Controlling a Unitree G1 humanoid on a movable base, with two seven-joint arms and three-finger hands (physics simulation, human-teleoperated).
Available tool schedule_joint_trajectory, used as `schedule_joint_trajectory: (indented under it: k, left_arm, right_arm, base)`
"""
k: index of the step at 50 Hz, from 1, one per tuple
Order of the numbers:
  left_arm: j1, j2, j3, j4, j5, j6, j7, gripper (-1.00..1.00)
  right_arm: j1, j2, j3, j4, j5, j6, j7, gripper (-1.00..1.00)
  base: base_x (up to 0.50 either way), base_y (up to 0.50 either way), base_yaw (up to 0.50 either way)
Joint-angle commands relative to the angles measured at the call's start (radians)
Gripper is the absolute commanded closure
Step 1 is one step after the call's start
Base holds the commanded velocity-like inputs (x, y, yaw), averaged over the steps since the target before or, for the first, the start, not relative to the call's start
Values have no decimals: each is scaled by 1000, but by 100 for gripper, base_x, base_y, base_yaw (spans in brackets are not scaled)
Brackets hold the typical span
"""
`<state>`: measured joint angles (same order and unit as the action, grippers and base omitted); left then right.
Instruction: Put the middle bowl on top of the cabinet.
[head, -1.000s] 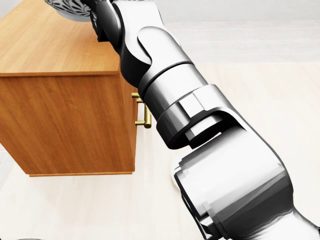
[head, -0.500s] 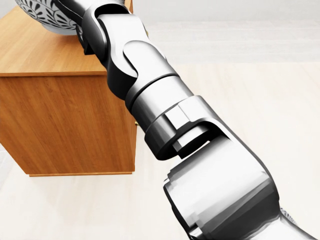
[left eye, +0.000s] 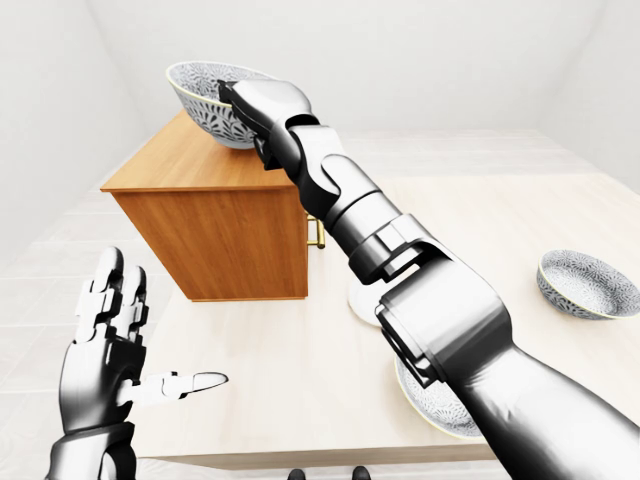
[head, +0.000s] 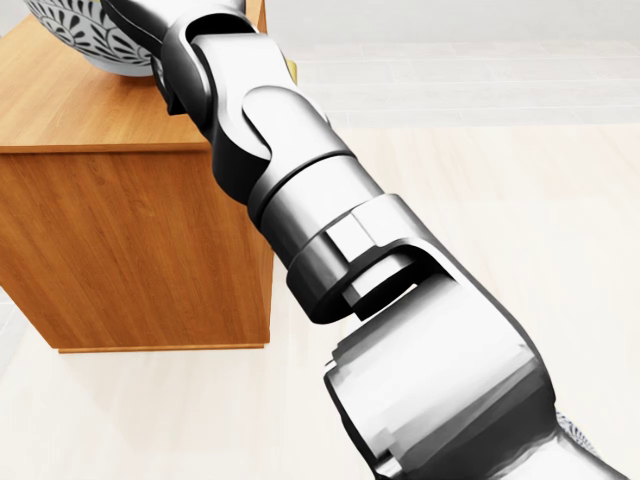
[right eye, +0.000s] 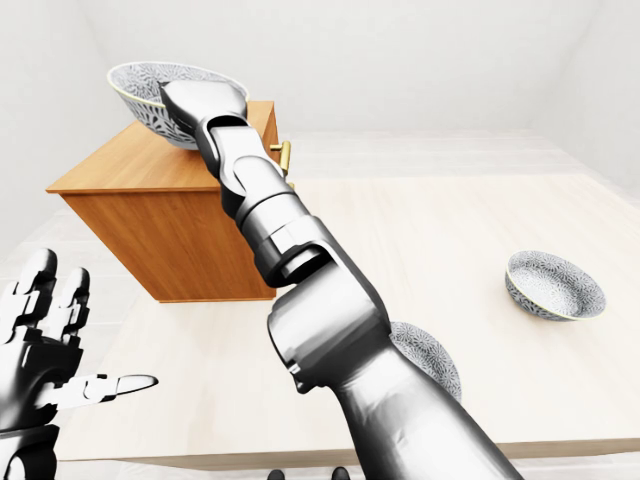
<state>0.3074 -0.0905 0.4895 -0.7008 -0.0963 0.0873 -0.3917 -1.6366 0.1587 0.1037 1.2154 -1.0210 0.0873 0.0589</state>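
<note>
Wooden cabinet (left eye: 230, 240) top has the patterned middle bowl (left eye: 205, 105) just over it; whether they touch, you cannot tell. Your right hand (left eye: 268, 100) clamps the bowl's rim, fingers closed on it. Your left hand (left eye: 105, 340) hangs below-left of the cabinet, fingers spread, holding nothing.

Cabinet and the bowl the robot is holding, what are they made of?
The cabinet looks like wood: it is orange-brown with grain streaks and a smooth, soft sheen. The bowl looks like glazed ceramic: it is white and glossy with a dark leafy pattern. In a simulator render, that's only a guess.
</note>
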Motion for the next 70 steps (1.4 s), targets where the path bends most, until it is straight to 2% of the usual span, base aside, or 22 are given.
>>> schedule_joint_trajectory:
  k: [1, 8, 23, 30, 70]
  left_arm:
    - [4, -3, 0, -13, 0, 0, -2, -100]
    - [7, -8, -3, -13, 3, 0, -3, -100]
    - [1, -8, -7, -6, 9, 0, 1, -100]
    - [0, -8, -18, 6, 20, 0, 5, -100]
    - [3, -1, -17, 12, 15, 0, 8, -100]
  right_arm:
    - [-4, -4, -13, -21, 82, 0, -25, 100]
    - [3, 1, -15, -22, 88, 0, -31, 98]
    - [11, -6, -16, -6, 90, 0, -36, 47]
    - [22, -6, -13, -3, 89, 0, -44, 37]
    - [13, -9, -14, -9, 82, 0, -35, 22]
  base:
    - [0, 0, 0]
    - [0, 0, 0]
    - [0, 0, 0]
    - [0, 0, 0]
    - [0, 0, 0]
